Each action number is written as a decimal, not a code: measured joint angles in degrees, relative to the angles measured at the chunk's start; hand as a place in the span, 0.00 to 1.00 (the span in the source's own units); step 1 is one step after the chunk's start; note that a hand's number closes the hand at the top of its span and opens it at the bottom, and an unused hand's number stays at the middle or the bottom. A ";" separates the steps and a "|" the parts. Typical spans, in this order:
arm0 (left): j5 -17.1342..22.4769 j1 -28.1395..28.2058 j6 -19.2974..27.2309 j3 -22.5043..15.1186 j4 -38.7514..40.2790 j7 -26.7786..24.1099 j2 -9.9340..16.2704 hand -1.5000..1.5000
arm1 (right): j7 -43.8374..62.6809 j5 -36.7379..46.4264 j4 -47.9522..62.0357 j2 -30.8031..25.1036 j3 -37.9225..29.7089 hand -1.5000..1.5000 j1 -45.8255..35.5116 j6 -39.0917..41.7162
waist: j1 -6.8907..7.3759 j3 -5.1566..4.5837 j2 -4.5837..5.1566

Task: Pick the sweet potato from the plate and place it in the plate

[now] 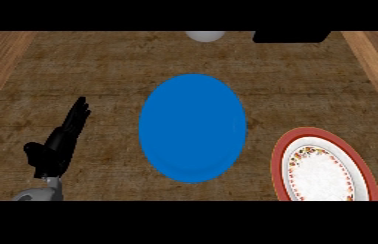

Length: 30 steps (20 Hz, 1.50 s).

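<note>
A plain blue plate (193,128) lies at the middle of the counter with nothing on it. A second plate (320,168), white with a red rim and a floral band, sits at the lower right, cut off by the view's edge, and is also bare. No sweet potato shows anywhere. My left hand (57,148) rests at the lower left, fingers straight and pointing up, well apart from the blue plate. My right hand is out of the view.
A pale rounded object (204,36) sits at the far edge of the brown counter (103,78), and a black block (291,36) stands to its right. Lighter wooden strips (15,53) border the counter at both sides.
</note>
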 measured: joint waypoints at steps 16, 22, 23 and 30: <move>-0.56 -2.47 -0.97 -0.65 -0.08 0.90 -0.78 0.50 | 18.18 -10.29 5.63 -6.28 -0.47 1.00 -35.81 17.40 | 2.46 0.03 0.93; -1.10 -3.45 -0.93 -0.89 0.76 0.56 -1.03 0.50 | 19.92 -17.08 15.80 -3.60 -5.40 1.00 -47.05 16.15 | 3.11 0.04 1.06; -1.09 -3.00 -1.20 -0.84 0.74 0.19 -0.82 0.50 | 20.11 -18.04 18.98 -2.46 -7.12 1.00 -49.73 15.67 | 3.33 0.05 1.06; -1.45 -3.09 -0.78 -1.07 1.31 -0.13 -1.59 0.50 | 22.73 -23.40 35.73 0.85 -15.58 0.00 -62.84 5.50 | 3.39 0.15 0.94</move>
